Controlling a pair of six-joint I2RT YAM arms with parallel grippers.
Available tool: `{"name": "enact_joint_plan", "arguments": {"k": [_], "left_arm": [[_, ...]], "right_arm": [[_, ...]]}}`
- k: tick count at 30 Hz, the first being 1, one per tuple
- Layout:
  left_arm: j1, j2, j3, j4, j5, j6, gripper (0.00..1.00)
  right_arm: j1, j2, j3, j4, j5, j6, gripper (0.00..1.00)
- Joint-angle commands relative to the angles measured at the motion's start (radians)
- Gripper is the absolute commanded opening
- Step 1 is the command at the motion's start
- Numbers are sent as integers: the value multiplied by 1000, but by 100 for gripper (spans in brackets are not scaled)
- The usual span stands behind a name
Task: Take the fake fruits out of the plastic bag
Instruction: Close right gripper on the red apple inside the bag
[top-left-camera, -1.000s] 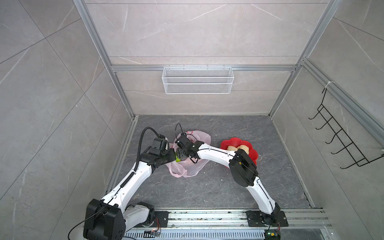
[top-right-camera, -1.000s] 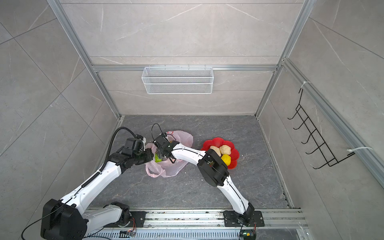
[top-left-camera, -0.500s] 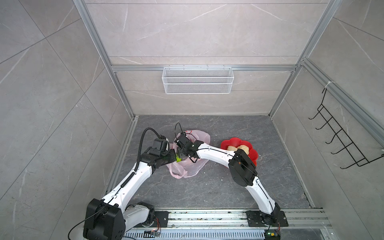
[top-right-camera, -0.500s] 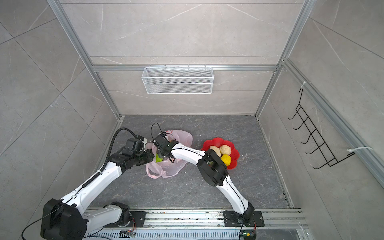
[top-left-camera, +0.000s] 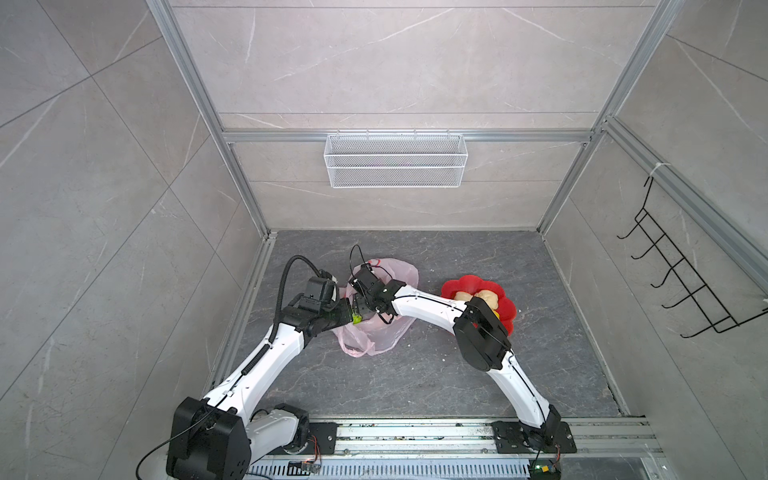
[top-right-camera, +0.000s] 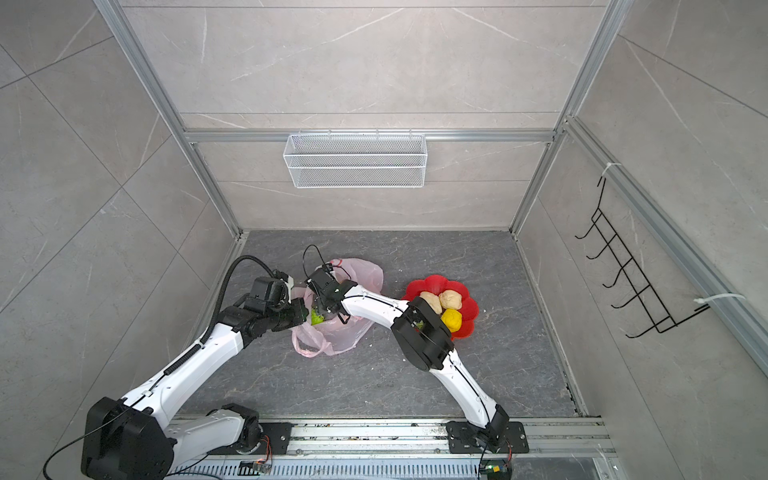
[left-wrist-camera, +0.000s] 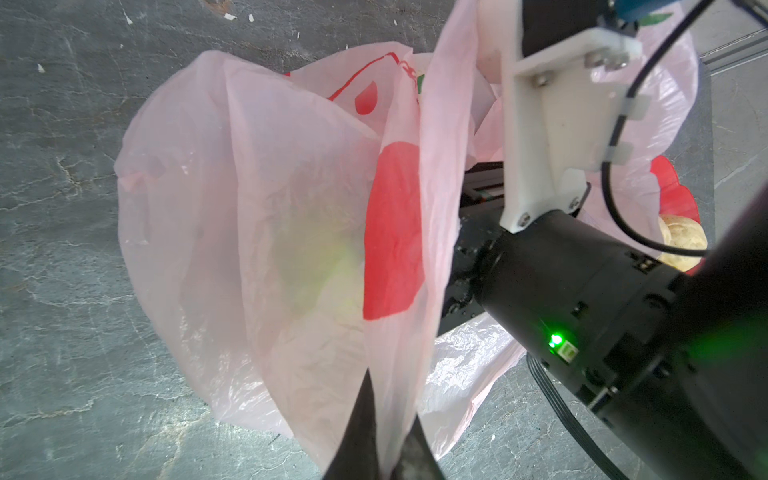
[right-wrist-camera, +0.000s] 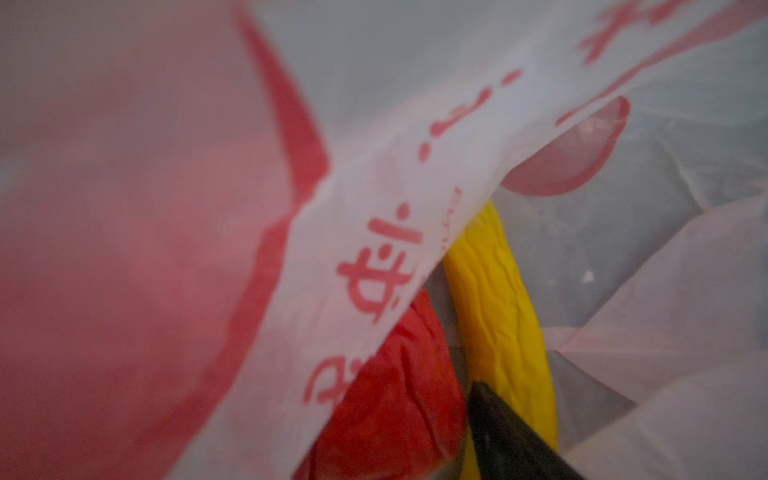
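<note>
Only the right wrist view shows the banana (right-wrist-camera: 498, 316) and apple (right-wrist-camera: 395, 395) inside the plastic bag (right-wrist-camera: 374, 216). The left gripper (left-wrist-camera: 386, 449) pinches its film. I cannot tell the right gripper (top-right-camera: 322, 309) state.

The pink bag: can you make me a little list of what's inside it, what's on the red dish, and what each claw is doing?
bag: plastic bag, lying on the floor between the two arms
inside it: banana, red apple, green fruit
red dish: holds two beige lumps and a yellow lumpy fruit
left claw: shut, pinching the bag's thin film
right claw: reaching inside the bag, one finger beside the banana; open or shut can't be told
</note>
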Motion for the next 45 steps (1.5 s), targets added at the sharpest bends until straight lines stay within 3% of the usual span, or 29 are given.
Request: {"name": "enact_joint_plan", "arguments": {"k": [1, 8, 29, 45], "left_arm": [[-5, -13, 6, 18, 16, 0, 7], [-4, -16, 8, 18, 27, 3, 7], [-4, -10, 6, 27, 18, 3, 7], [-5, 2, 3, 52, 13, -9, 7]], "right_arm": [[-6, 35, 39, 9, -7, -24, 80], [-8, 48, 41, 50, -25, -25, 79], [-14, -31, -34, 93, -39, -38, 49], [-13, -187, -182, 120, -64, -48, 42]]}}
